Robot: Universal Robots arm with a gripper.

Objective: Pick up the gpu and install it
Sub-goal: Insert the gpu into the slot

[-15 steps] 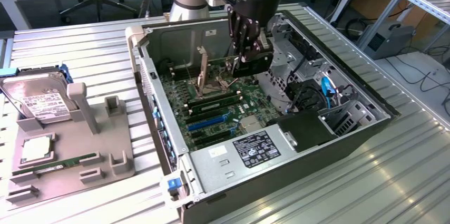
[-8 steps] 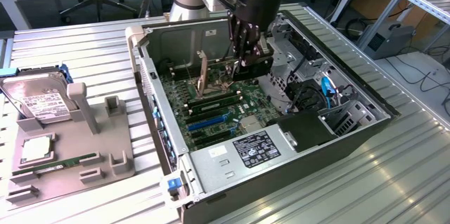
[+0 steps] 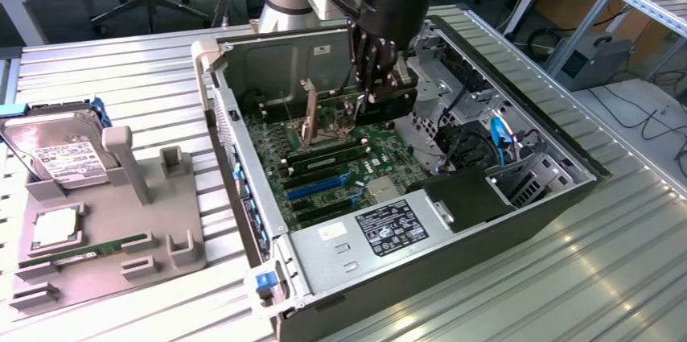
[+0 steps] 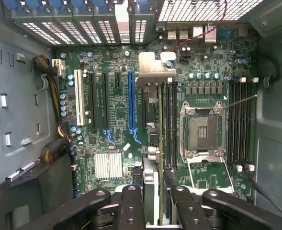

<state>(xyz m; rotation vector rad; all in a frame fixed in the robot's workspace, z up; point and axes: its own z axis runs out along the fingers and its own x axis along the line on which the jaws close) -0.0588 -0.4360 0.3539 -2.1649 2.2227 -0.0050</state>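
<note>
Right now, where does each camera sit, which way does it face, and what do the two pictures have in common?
Exterior view: off the arm, raised, looking down at an angle on the open computer case, with the claw lowered inside and a grey parts tray at the exterior view's left.
Wrist view: on the wrist, looking straight down the claw onto the motherboard; the black fingers grip a thin card seen edge-on, its silver bracket at the far end.
Shared: claw, case interior, motherboard, blue slot.
</note>
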